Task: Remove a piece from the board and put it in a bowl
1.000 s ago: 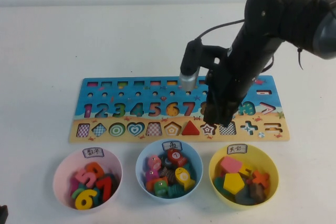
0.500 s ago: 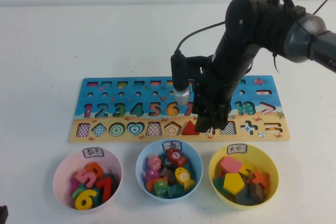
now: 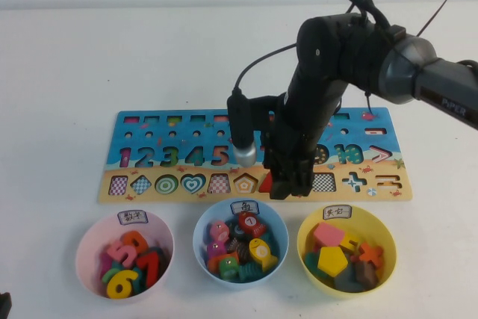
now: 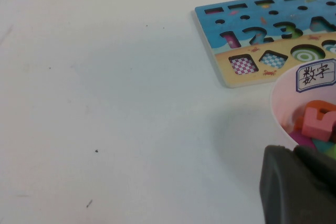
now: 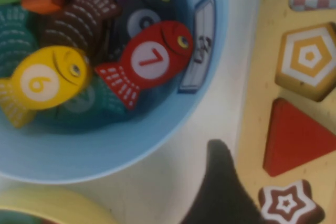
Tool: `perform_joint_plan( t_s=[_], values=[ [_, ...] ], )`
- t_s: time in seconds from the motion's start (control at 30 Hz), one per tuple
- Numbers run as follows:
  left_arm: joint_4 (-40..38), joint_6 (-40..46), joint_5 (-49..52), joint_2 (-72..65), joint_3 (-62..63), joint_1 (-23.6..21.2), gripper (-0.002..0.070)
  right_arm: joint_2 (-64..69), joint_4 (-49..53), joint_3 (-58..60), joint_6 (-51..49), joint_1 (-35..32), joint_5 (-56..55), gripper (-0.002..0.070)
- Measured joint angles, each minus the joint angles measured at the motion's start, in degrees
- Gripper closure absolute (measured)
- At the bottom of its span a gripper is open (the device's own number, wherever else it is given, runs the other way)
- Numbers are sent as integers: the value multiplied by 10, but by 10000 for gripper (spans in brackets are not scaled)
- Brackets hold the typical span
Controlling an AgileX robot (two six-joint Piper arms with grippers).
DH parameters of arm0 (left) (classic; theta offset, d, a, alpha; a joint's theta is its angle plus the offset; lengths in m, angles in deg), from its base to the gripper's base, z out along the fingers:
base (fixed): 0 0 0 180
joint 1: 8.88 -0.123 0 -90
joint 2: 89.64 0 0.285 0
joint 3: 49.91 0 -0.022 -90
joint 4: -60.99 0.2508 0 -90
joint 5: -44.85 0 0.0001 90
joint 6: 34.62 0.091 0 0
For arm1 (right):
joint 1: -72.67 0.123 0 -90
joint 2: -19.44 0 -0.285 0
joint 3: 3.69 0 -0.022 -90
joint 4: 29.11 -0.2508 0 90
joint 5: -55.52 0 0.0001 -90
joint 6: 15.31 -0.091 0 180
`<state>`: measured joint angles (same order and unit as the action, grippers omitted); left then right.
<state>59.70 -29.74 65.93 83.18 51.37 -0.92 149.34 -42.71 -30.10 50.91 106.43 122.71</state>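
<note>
The small flat red wooden triangle [image 5: 297, 139] sits in its slot on the long blue-and-sandy puzzle board [image 3: 149, 188], between the pentagon and star pieces. The right gripper [image 3: 287, 184] hangs just above it, nearer by far; its jaws are opening. The left gripper [image 4: 299, 184] rests beside the pink bowl [image 4: 283, 119], well away from the board's triangle, its jaws closed.

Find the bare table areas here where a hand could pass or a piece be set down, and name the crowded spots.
Free: the wide table beyond the board, and left of the pink bowl, near the left tool. Crowded: the pink, blue and yellow bowl row, and the right tool over the red triangle.
</note>
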Motion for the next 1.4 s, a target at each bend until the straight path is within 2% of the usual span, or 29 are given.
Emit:
perform_joint_plan(
  t_s=[1.4],
  values=[
    [1,0,0,0,0,0,678,38,33,-6,-17,0,-75,275]
  ],
)
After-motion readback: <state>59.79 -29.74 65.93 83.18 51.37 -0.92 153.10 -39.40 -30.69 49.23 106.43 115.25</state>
